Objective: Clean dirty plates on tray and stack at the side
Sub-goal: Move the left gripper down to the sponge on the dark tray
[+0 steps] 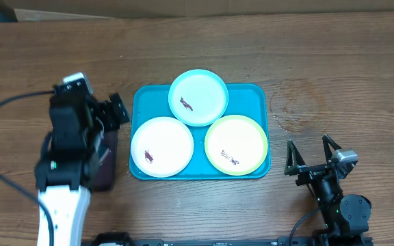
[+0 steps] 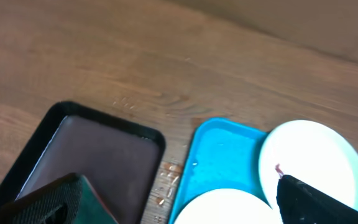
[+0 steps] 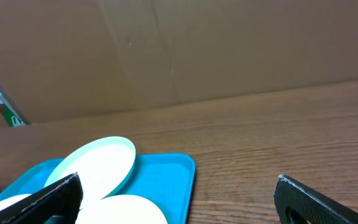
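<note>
The teal tray (image 1: 254, 97) lies mid-table and holds three plates. The pale blue plate (image 1: 198, 98) is at the back with a brown-red smear. The white plate (image 1: 161, 146) is front left, also smeared. The yellow-green plate (image 1: 236, 145) is front right with a small smear. My left gripper (image 1: 115, 113) is open and empty, just left of the tray over a dark tray. In the left wrist view its jaws (image 2: 179, 208) frame the tray (image 2: 219, 149), pale blue plate (image 2: 316, 155) and white plate (image 2: 229, 208). My right gripper (image 1: 311, 156) is open and empty, right of the tray.
A dark maroon-black tray (image 2: 98, 155) sits left of the teal tray, mostly under my left arm, with a dark green block (image 2: 98, 202) by the left finger. Water drops (image 2: 166, 180) lie between the trays. A cardboard wall (image 3: 179, 50) stands behind the table.
</note>
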Tool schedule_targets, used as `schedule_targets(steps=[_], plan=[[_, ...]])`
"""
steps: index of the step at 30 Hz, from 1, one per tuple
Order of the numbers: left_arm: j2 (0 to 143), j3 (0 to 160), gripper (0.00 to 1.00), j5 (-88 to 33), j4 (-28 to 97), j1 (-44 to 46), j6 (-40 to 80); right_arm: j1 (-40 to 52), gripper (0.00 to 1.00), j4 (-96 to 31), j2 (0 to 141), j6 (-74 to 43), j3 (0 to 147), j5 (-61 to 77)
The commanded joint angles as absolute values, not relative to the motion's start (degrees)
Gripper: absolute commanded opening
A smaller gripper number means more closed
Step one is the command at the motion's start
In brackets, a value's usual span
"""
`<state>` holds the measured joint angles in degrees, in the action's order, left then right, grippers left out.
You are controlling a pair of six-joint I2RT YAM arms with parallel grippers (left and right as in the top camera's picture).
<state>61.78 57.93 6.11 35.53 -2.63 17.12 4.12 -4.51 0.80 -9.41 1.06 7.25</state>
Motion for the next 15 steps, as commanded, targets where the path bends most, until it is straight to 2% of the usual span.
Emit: schedule_targets(steps=[1,5,9,11,15], plan=[[65.87,60.2,1.0,4.43,36.27,-4.67,20.82,3.81,1.0,-4.19,0.3,-9.37,0.47,7.35],[68.62,60.2,1.0,-3.53,39.07,-4.86,20.78,3.84,1.0,-4.19,0.3,-9.37,0.47,7.35],[69.69,60.2,1.0,-1.61,39.83,-5.19,19.97,3.84,1.0,-4.19,0.3,-9.37,0.47,7.35],[69.69,60.2,1.0,5.96,41.91,-6.79,29.04,3.84,1.0,-4.19,0.3,-9.37,0.47,7.35],[70.11,60.16,1.0,11.6,47.94,-11.46,45.19,3.84,1.0,-4.19,0.3,-9.37,0.47,7.35]])
